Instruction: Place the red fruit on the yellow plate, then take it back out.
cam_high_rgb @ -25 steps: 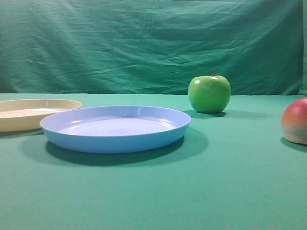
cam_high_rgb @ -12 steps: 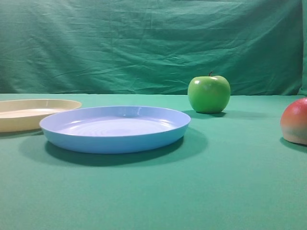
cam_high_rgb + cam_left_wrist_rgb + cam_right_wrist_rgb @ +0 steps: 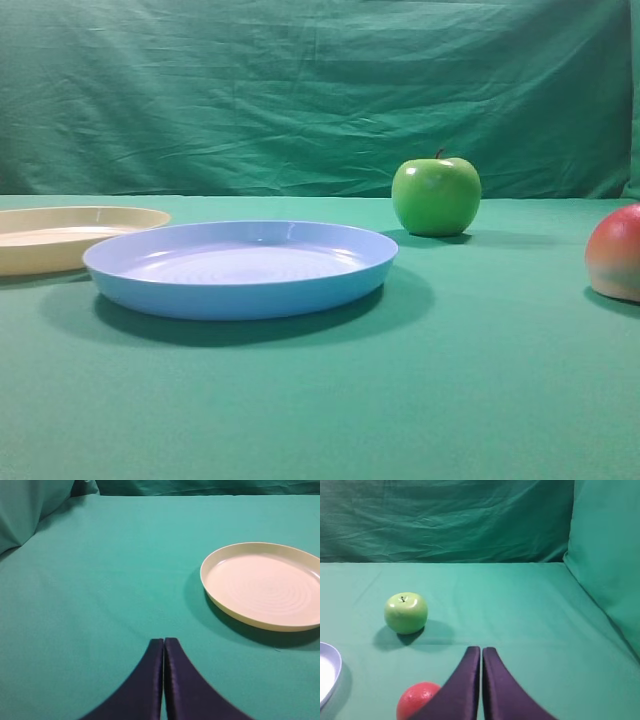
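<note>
The red fruit (image 3: 616, 253) rests on the green cloth at the right edge of the exterior view, partly cut off. In the right wrist view the red fruit (image 3: 416, 700) lies low and left of my right gripper (image 3: 481, 651), which is shut and empty, partly covering it. The yellow plate (image 3: 60, 236) sits at the far left, empty. From the left wrist, the yellow plate (image 3: 265, 585) lies ahead to the right of my left gripper (image 3: 163, 642), shut with nothing in it. Neither gripper shows in the exterior view.
A light blue plate (image 3: 240, 268) stands in the middle, overlapping the yellow plate's view; its rim (image 3: 331, 677) shows at the right wrist's left edge. A green apple (image 3: 436, 195) sits behind, also the apple (image 3: 406, 612). Green cloth drapes the back and sides.
</note>
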Controlling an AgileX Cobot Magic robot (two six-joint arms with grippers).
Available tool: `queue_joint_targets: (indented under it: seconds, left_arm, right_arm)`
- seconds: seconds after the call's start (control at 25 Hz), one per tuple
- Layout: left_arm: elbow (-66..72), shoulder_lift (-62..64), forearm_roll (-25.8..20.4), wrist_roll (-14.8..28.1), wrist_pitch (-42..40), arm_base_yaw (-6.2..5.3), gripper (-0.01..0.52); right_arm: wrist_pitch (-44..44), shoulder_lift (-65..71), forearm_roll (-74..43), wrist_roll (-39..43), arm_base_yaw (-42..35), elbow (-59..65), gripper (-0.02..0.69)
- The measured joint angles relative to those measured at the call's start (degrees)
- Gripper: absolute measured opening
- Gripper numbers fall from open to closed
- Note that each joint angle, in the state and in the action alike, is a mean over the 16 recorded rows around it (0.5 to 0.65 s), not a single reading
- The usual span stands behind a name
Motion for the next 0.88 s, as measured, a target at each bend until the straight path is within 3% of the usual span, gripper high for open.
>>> queue_joint_targets:
  seconds: [0.36, 0.88]
  left_arm:
    - [0.0, 0.0, 0.0, 0.0, 0.0, 0.00, 0.000]
    - [0.0, 0.0, 0.0, 0.0, 0.0, 0.00, 0.000]
  right_arm:
    - [-7.6, -4.4, 1.2, -0.3, -1.2, 12.0, 0.000]
    - [-6.0, -4.7, 0.3, -1.4, -1.2, 14.8, 0.000]
